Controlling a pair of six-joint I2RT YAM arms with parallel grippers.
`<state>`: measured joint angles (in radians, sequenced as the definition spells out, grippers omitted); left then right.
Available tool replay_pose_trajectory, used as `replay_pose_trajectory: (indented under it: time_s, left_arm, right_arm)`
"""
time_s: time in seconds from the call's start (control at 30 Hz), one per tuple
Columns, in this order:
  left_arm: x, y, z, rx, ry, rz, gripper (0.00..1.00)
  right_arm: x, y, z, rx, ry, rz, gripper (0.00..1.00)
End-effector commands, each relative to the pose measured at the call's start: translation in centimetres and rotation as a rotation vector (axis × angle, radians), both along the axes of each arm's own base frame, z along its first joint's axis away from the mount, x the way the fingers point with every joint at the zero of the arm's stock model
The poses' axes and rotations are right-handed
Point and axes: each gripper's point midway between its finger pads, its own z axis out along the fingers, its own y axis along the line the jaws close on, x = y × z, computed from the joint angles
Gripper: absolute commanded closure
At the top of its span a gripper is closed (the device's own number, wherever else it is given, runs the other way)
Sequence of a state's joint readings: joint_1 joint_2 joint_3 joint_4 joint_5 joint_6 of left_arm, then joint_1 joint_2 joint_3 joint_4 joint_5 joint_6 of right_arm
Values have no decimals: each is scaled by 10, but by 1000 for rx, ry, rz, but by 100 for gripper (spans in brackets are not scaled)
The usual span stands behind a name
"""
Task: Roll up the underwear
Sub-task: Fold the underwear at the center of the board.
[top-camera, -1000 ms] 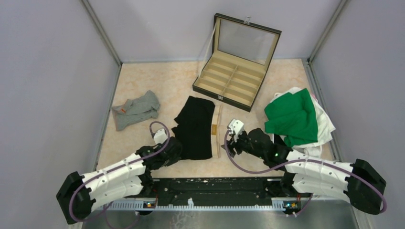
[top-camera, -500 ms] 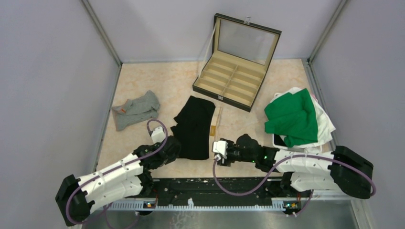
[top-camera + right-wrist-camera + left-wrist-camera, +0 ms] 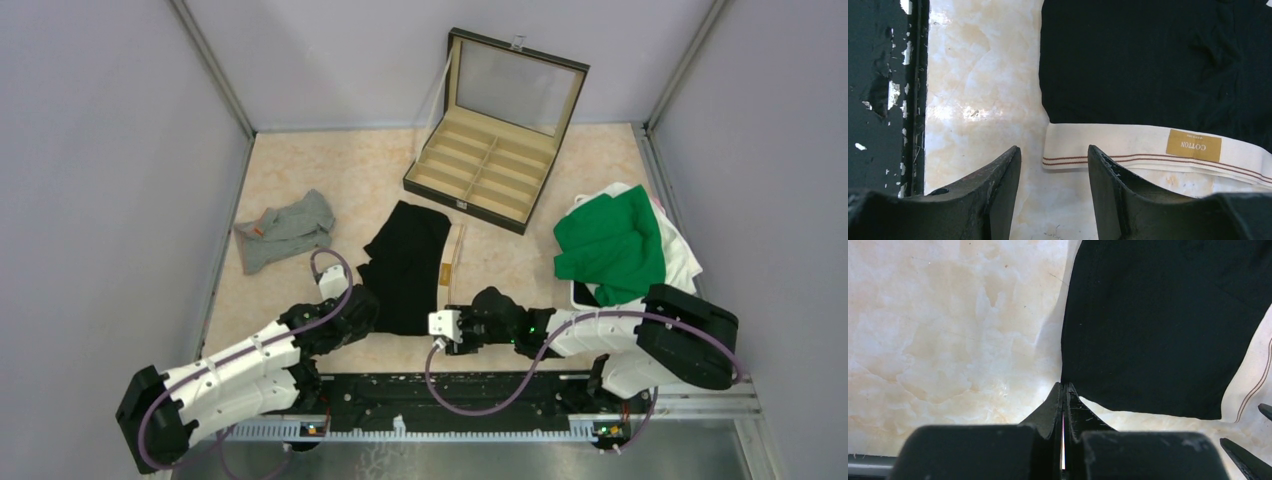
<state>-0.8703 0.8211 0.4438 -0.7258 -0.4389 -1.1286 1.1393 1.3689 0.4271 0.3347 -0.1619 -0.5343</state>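
The black underwear (image 3: 408,265) lies flat mid-table, its cream waistband (image 3: 1108,145) with a gold label along its right side. My left gripper (image 3: 368,305) is shut, its tips (image 3: 1064,385) pinching the garment's near left corner (image 3: 1158,325); that edge looks slightly raised. My right gripper (image 3: 440,325) is open at the near right corner. In the right wrist view its fingers (image 3: 1053,150) straddle the end of the waistband without touching it, and the black cloth (image 3: 1128,55) lies beyond. The grey underwear (image 3: 285,230) with an orange label lies crumpled at the left.
An open compartmented case (image 3: 490,170) stands at the back, lid upright. A green cloth (image 3: 610,245) lies on white cloth (image 3: 680,260) at the right. The black base rail (image 3: 883,75) runs just on the near side of my right gripper.
My right gripper has swung left along the front edge to the waistband's near end, its jaws narrowing. The waistband now shows narrower. The left gripper stayed put.
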Motion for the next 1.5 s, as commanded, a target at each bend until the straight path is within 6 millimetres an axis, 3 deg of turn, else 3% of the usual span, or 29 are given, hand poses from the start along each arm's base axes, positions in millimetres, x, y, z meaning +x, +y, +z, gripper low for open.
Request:
replay_pose_trajectory:
  time_s: [0.0,0.57,0.8,1.0,1.07,1.17,1.47]
  left_arm:
    - [7,-7,8,-13,-25,-7,100]
    - [7,-2,12,-2,-26,17,100]
    - [8,-2,14,0,-32,18,100]
    - [11,-6,21,-17,-47,11,97]
    - [13,-8,25,-25,-60,3,95]
    - [16,-10,33,-38,-85,-12,100]
    - [19,-13,60,-43,-133,-76,100]
  right_arm:
    - [6,27,23,82,-60,27,50]
    - [14,14,-9,-19,-66,-25,66]
    - [10,11,-21,-63,-27,-21,81]
    - [9,15,-14,-28,19,-32,100]
    - [7,14,-14,-35,37,-33,100]
    - [3,13,-11,-38,75,-37,100]
    - [-26,8,21,18,138,-46,100]
